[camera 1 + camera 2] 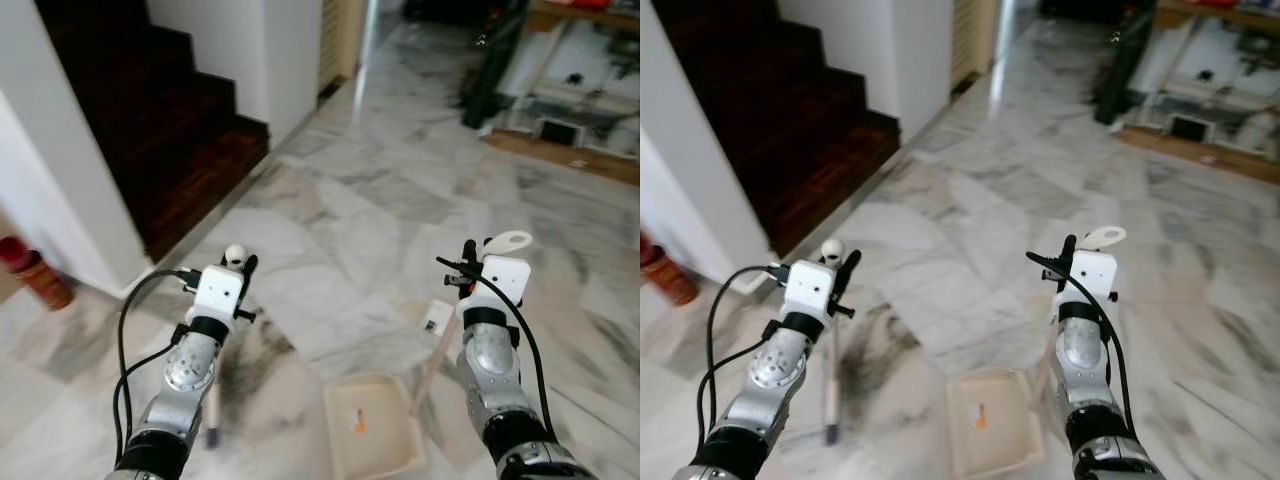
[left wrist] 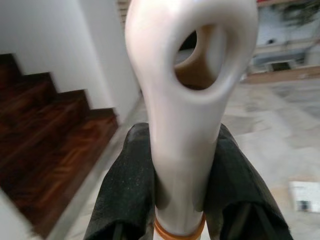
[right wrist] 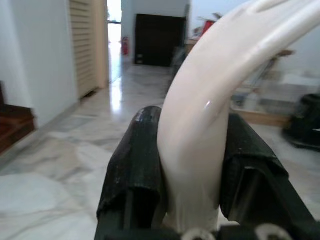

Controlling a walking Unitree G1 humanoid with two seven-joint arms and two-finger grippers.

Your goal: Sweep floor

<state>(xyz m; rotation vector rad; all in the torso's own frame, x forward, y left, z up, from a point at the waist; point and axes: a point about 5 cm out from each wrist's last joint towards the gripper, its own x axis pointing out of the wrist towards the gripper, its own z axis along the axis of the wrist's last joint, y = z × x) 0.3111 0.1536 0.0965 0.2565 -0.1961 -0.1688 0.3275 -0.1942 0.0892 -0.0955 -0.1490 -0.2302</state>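
We count two tools, one per arm. Our left gripper (image 1: 243, 268) is clamped on the cream broom handle (image 2: 186, 125), its two black fingers (image 2: 125, 200) pressed against either side; the broom's tip meets the marble floor (image 1: 400, 180) beside a dusty grey smear (image 1: 872, 360). Our right gripper (image 1: 470, 262) squeezes the dustpan handle (image 3: 200, 135), with one beige dustpan (image 1: 372, 425) sitting on the floor between our arms. Dark wooden stairs (image 1: 150, 130) and a white wall edge bound our left; open marble stretches ahead.
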